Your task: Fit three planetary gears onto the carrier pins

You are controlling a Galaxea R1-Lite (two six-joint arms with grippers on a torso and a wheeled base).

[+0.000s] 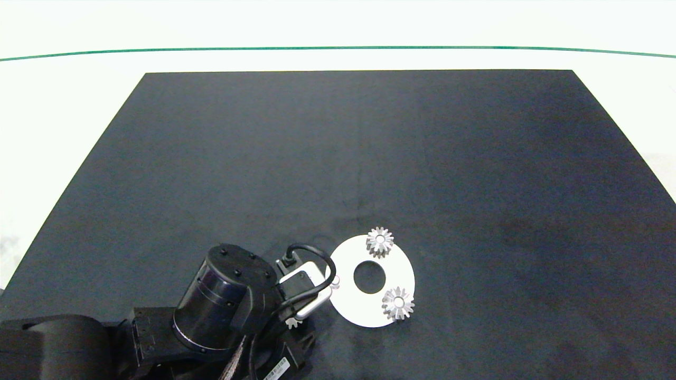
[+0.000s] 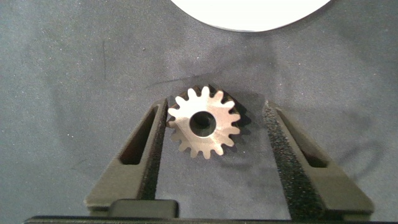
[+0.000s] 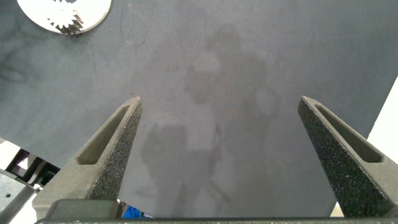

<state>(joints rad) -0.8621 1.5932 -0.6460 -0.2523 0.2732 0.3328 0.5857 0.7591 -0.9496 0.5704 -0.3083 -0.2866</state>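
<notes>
Currently, my notes from the remote station:

Surface: dark grey cloth mat point(image 1: 369, 158) spread over a white table point(image 1: 79, 105); a thin green line point(image 1: 338, 48) runs across the table toward 12 o'clock.

Carrier: flat white ring-shaped disc point(image 1: 348, 306) with a large centre hole, lying on the mat low of centre in the head view.

Gear one: small shiny silver toothed gear point(image 1: 379, 241) seated on the disc at roughly 12 o'clock of the hole.

Gear two: second silver gear point(image 1: 397, 303) seated on the disc at roughly 4 to 5 o'clock of the hole.

Bare pin: short silvery-white stud point(image 1: 335, 281) at 9 o'clock of the hole, near the disc's edge, partly hidden by my left wrist; nothing on it.

Gear three: third silver gear point(image 2: 204, 122) lies flat on the mat, off the disc, centre hole facing up. The disc's rim point(image 2: 249, 15) is near it but apart.

Left gripper point(image 2: 211, 143): arm comes in from 8 o'clock in the head view, wrist just beside the disc's 9 o'clock side. Fingers spread, straddling gear three; one foam pad point(image 2: 160, 134) sits right against the teeth, the other stands a little clear.

Right gripper point(image 3: 217, 155): out of the head view; its wrist view shows fingers spread wide over bare mat, gripping nothing, with the disc point(image 3: 37, 15) and a gear on it well apart from the fingers.
</notes>
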